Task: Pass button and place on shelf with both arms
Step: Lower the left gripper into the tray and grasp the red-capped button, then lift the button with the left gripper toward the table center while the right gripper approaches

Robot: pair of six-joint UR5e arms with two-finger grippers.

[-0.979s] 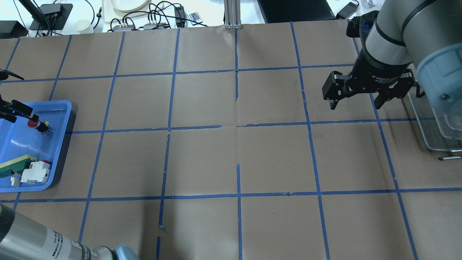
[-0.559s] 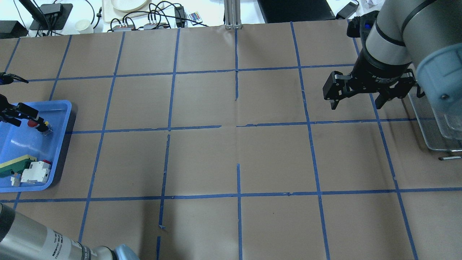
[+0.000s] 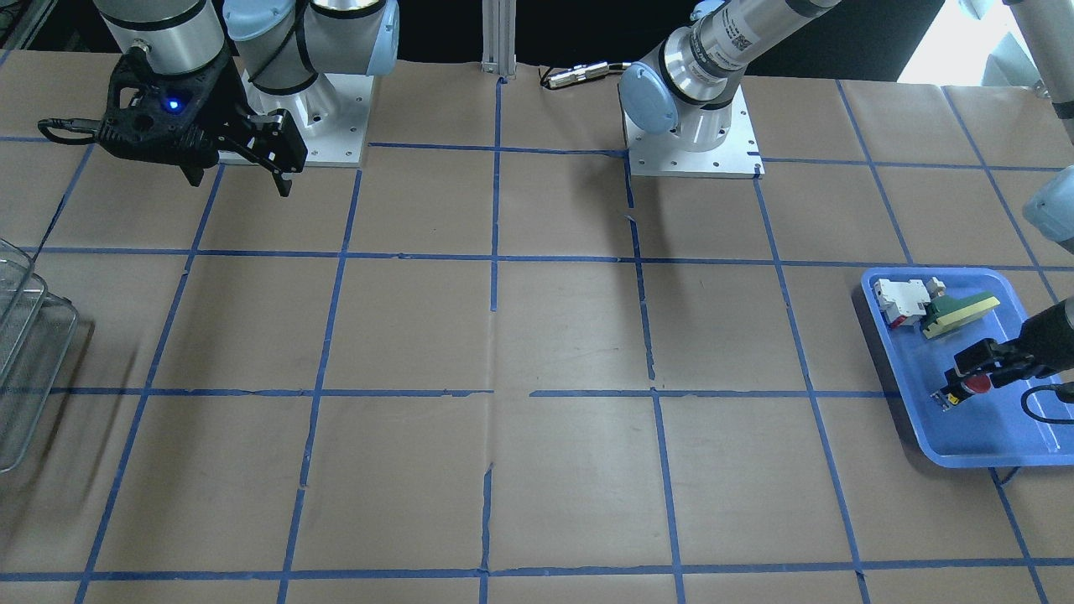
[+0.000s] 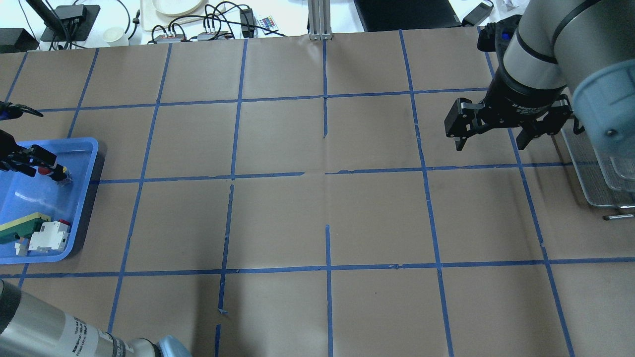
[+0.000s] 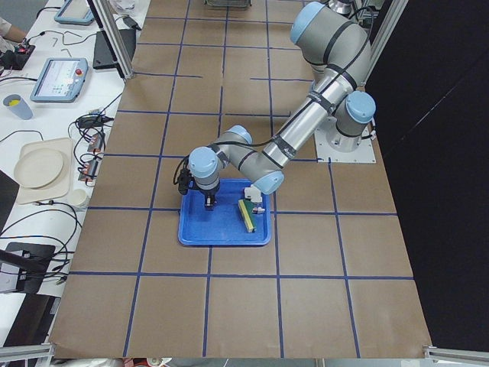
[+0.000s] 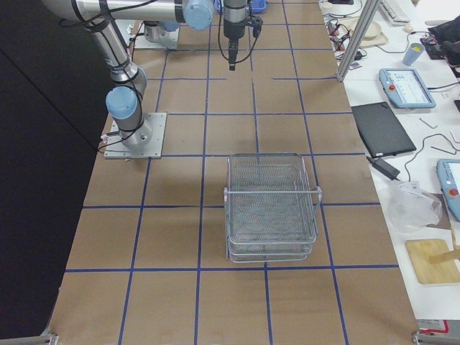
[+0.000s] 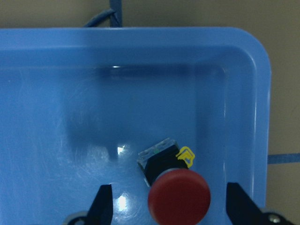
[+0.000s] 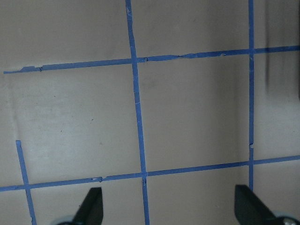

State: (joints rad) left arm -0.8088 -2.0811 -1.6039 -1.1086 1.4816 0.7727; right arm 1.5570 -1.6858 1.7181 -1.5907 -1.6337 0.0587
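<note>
While the left gripper (image 7: 169, 202), like the right gripper (image 4: 490, 144), held its fingers (image 7: 104, 206) apart, the round cap of the straddled button (image 7: 179, 197) risked slipping out at closure.

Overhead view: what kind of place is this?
Probably a robotics lab cell: left arm and right arm bolted to a paper-covered table with a blue tape grid, beside a bench holding teach pendants and a laptop.

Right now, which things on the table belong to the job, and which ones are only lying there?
For the job:
button
shelf
left gripper, open on either side of the button
right gripper, open

Only lying there:
white-and-red block
green-and-yellow wedge
blue tray under them
</note>
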